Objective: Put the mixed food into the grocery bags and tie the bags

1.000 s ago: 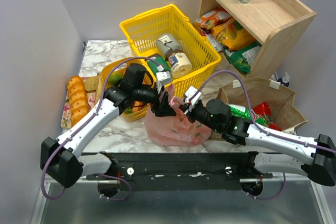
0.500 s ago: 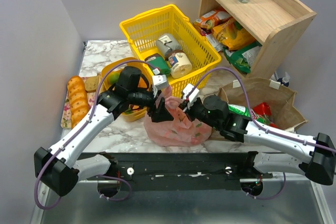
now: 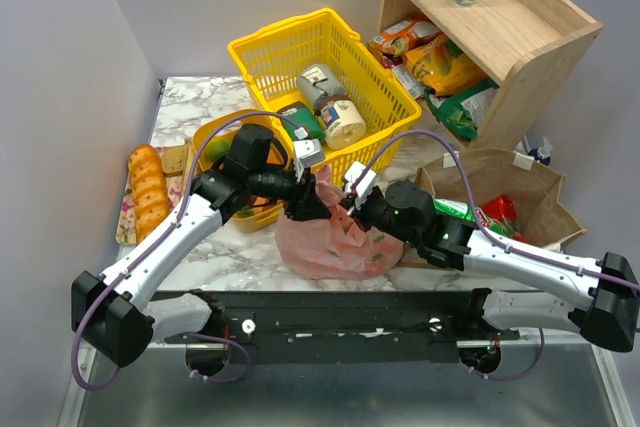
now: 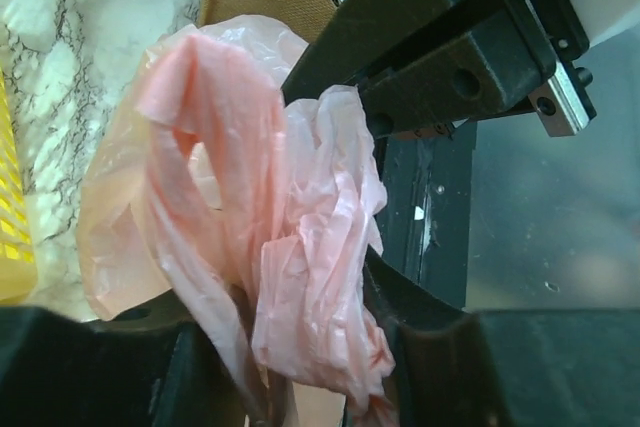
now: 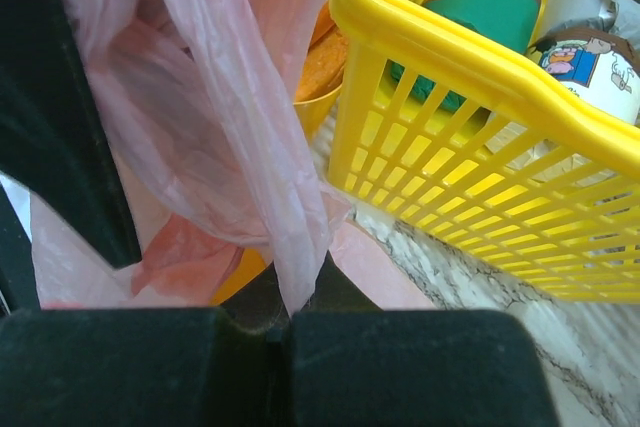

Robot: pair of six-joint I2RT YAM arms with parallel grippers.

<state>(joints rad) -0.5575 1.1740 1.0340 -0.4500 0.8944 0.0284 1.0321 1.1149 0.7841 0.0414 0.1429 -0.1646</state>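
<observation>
Tie step on the pink bag (image 3: 325, 247). The left claw (image 3: 303, 205) has re-set on the bag top. Its jaws stand part-way apart with bunched handle plastic between them; pinched or loose, cannot tell. The right claw (image 3: 352, 199) stays clamped on the other handle strip, nearly tip to tip with the left. The bag body sits just below both claws on the table (image 3: 200, 97), with the yellow basket (image 3: 262, 52) just behind them. The brown paper bag (image 3: 545, 202) lies off the right claw's right side, the crisp packet (image 3: 462, 213) inside it. No knot shows yet; the left likely needs a firm regrasp before the handles can be crossed.
</observation>
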